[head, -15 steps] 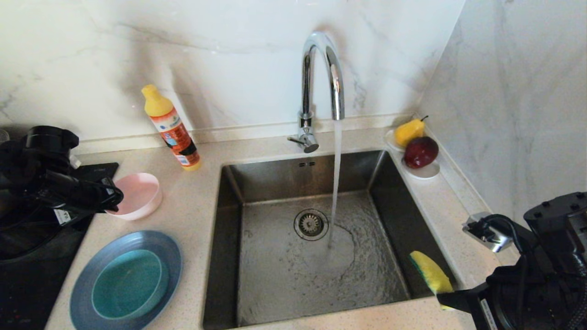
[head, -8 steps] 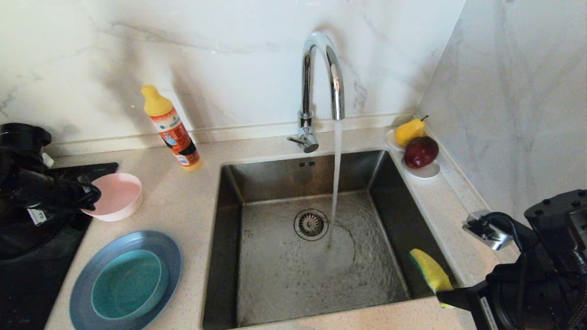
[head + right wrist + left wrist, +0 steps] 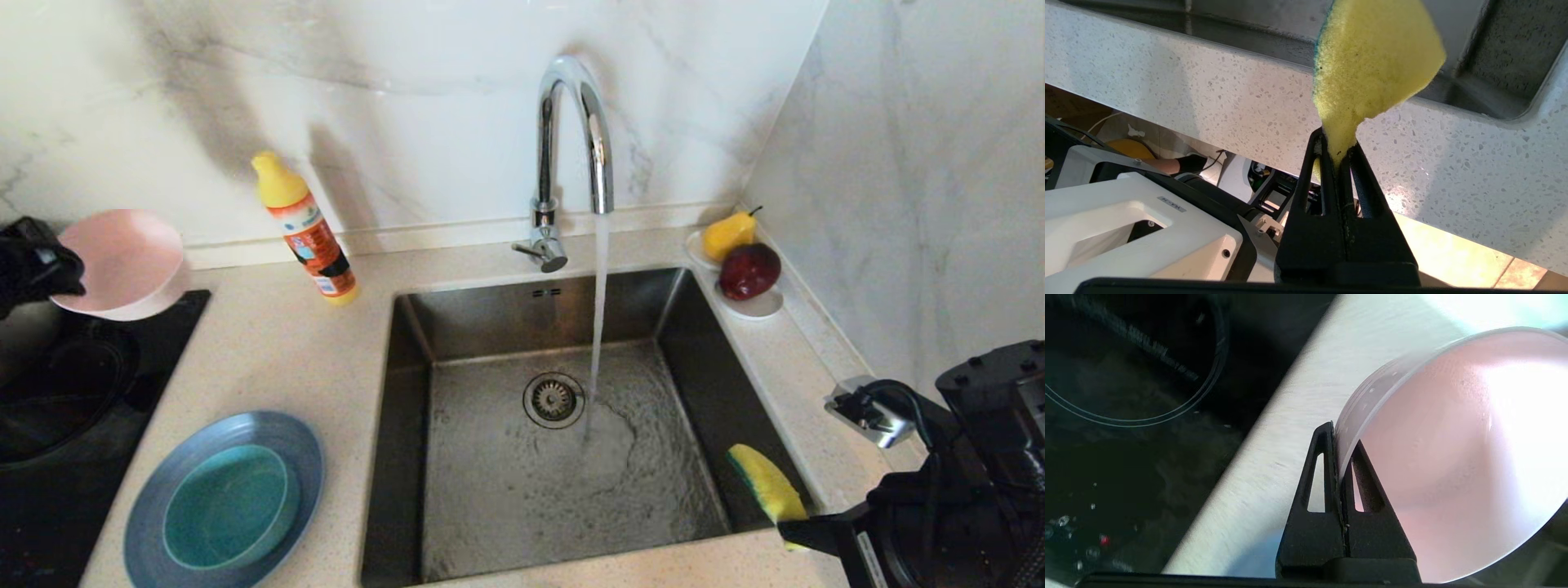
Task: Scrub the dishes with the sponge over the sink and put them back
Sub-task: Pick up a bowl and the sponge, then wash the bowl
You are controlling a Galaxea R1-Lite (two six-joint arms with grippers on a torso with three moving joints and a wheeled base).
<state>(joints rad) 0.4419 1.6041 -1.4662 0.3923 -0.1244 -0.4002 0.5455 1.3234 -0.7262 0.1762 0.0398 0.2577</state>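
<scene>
My left gripper (image 3: 69,273) is shut on the rim of the pale pink bowl (image 3: 122,257), which hangs tilted in the air above the counter's far left. In the left wrist view the fingers (image 3: 1341,435) pinch the bowl's wall (image 3: 1453,457). The teal bowl (image 3: 224,506) sits inside the grey-blue plate (image 3: 143,498) at the front left. My right gripper (image 3: 788,527) is shut on the yellow sponge (image 3: 767,486) at the sink's front right corner; the right wrist view shows the gripper (image 3: 1337,143) squeezing the sponge (image 3: 1372,57). Water runs from the tap (image 3: 571,131) into the steel sink (image 3: 490,490).
An orange detergent bottle (image 3: 306,229) leans behind the sink's left side. A white dish (image 3: 759,308) with a pear (image 3: 727,234) and a dark red apple (image 3: 749,269) sits in the back right corner. A black cooktop (image 3: 49,457) lies at the left edge.
My left gripper has lifted the pink bowl off the counter, up and to the left, and the bowl has tilted. The right arm and sponge have stayed still.
</scene>
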